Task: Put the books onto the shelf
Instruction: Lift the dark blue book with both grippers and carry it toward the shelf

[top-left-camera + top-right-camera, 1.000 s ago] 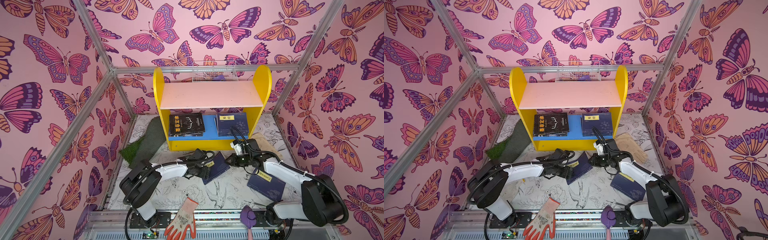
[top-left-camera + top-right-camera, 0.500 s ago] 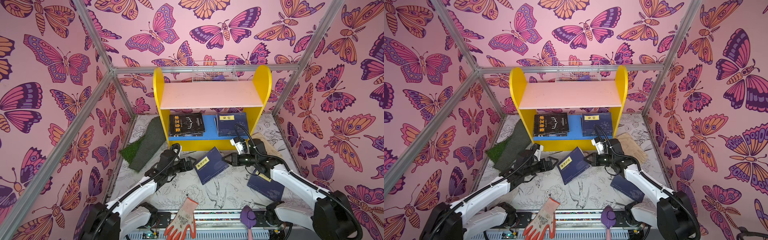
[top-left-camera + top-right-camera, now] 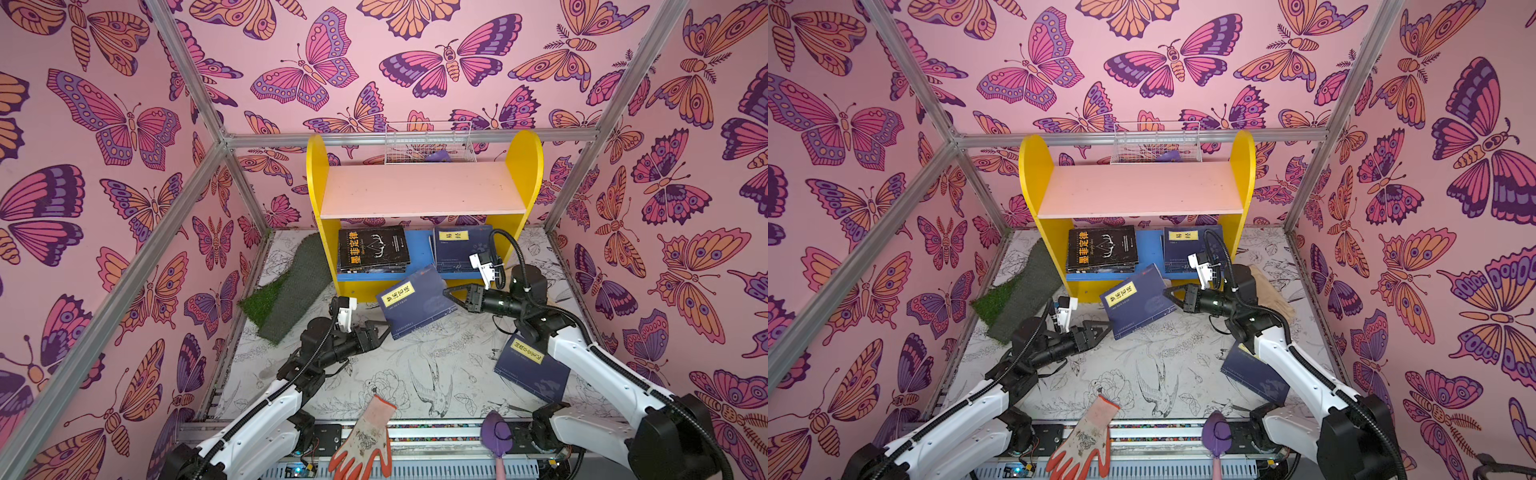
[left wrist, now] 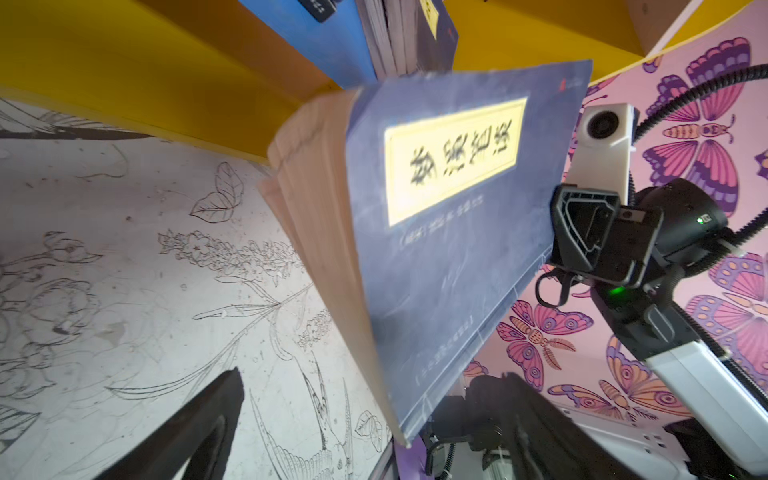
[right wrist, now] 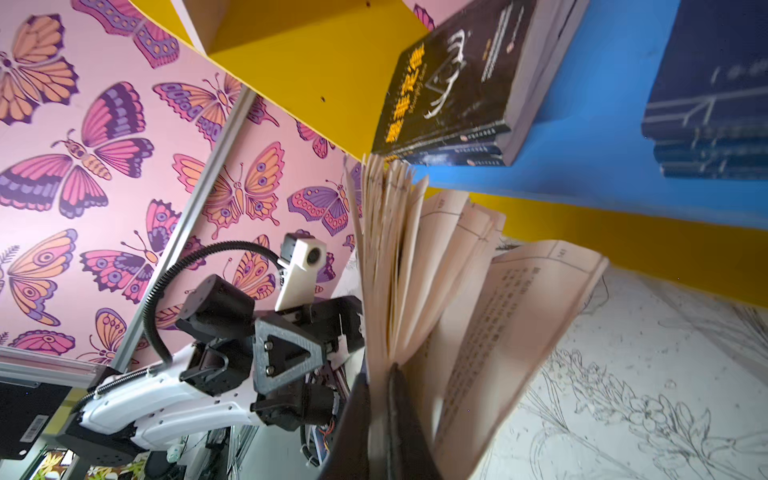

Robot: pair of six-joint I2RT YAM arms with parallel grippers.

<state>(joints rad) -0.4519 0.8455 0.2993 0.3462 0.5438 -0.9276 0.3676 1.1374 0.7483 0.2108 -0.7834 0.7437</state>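
Right wrist view: 1 lifted book (image 5: pixel 478 311), navy cover, hangs w/ its cream pages fanned open, just in front of the blue lower board (image 5: pixel 582 137) of the shelf (image 3: pixel 318 174). The right gripper (image 3: pixel 451 294) pinches it by one edge, jaws pressed tight on cover & pages. In both top views the book tilts, yellow label facing up. Its upper corner overlaps the board's front edge, but I can't tell if they touch.

Left gripper (image 3: pixel 380 328): jaws spread wide, nothing in them, tips just beside the book's lower corner. In the left wrist view its 2 fingers (image 4: pixel 195 428) frame that corner; contact not clear.

Books, counted:
- 1 lifted, as above.
- 1 floor book (image 3: pixel 530 370), navy, flat on the mat, partly under the right arm.
- Dark stack (image 3: pixel 372 249) on the left of the blue board: approx 3 spines in the right wrist view.
- Navy stack (image 3: pixel 457 249) on the right of the board: approx 4 spines, too blurry to be sure.

So 2 stacks are on the shelf and 2 single books are off it. The shelf itself is 1 unit w/ 2 boards, pink over blue.

Other bits:
- 1 wire basket (image 3: pixel 428 141) behind the shelf top.
- 1 orange-fingered glove (image 3: pixel 368 440) at the front edge.
- 1 purple scoop (image 3: pixel 496 434) near the glove.
- 1 grass strip (image 3: pixel 286 291) left of the shelf.
- 1 tan cloth (image 3: pixel 1268 291) to the shelf's right, behind the right arm.
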